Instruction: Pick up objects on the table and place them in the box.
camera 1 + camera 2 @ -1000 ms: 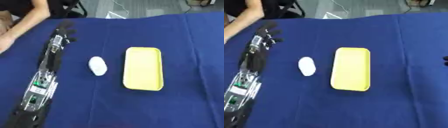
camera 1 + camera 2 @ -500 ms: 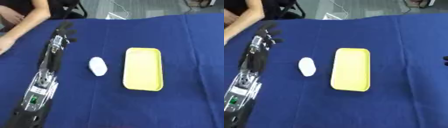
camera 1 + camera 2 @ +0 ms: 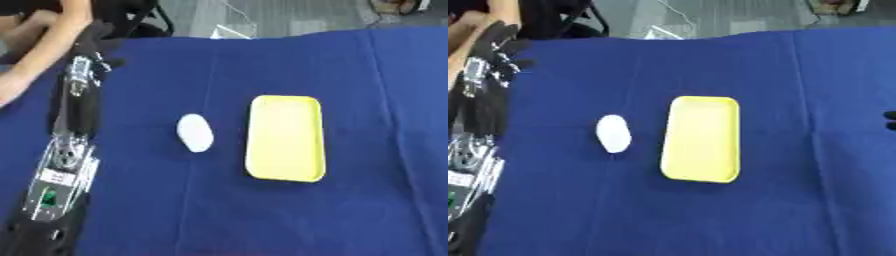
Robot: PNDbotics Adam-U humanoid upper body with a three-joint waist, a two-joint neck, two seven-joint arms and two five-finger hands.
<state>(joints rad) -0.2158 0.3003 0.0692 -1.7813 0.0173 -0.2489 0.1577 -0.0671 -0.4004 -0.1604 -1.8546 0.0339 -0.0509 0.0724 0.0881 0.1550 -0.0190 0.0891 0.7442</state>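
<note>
The yellow box (image 3: 285, 138), a shallow oblong tray with rounded corners, lies flat on the blue tablecloth (image 3: 262, 215) well to the right of the left arm (image 3: 66, 150), its long side running away from the robot. Nothing shows inside it; its floor is bare yellow from rim to rim.

Between the arm and the box, nearer the box, lies a small white oval object (image 3: 194, 132), on the cloth, apart from the box's left rim and touching neither it nor the arm. What it is cannot be made out beyond a smooth, pale, egg-like shape.

The left arm comes in from the lower left corner and stretches away up the left side of the table, well above the cloth, its silver and black segments in one long line. At its far end the left hand (image 3: 94, 36) reaches the far left part of the table, well beyond and to the left of the white object. The hand is dark and blurred there; its fingers seem spread rather than curled, holding nothing, though this is not certain.

At the right edge of the right eye view a small dark tip, probably part of the right hand (image 3: 891, 117), shows; its fingers cannot be judged.

Past the left hand, a person's bare forearm (image 3: 48, 50) lies along the far left corner of the table.
</note>
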